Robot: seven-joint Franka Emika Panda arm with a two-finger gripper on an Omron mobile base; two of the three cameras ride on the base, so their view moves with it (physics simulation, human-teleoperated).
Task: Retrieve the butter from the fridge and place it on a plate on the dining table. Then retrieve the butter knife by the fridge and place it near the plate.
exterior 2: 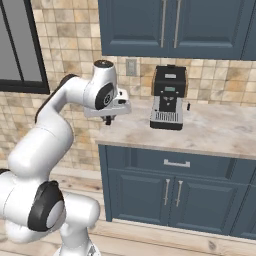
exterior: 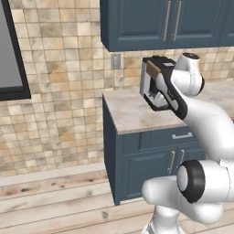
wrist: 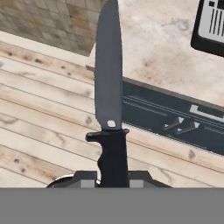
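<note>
The butter knife [wrist: 108,74] has a long grey blade and a black handle, and it stands straight up from my gripper [wrist: 113,177] in the hand view. The gripper is shut on the handle, just below the guard. In the right base view my gripper [exterior 2: 108,120] hangs off the left front corner of a wall counter [exterior 2: 215,131], with the hand level above the floor. Below the blade lie wooden floor and the counter's corner. The butter, the fridge, the plate and the dining table are out of view.
A black coffee machine [exterior 2: 169,97] stands on the beige wall counter [exterior: 128,114] to the right of my hand. Dark blue cabinets [exterior 2: 170,25] hang above it, and a drawer and doors sit below. A dark-framed window [exterior: 9,50] is at the left. Wooden floor [wrist: 43,109] lies beneath.
</note>
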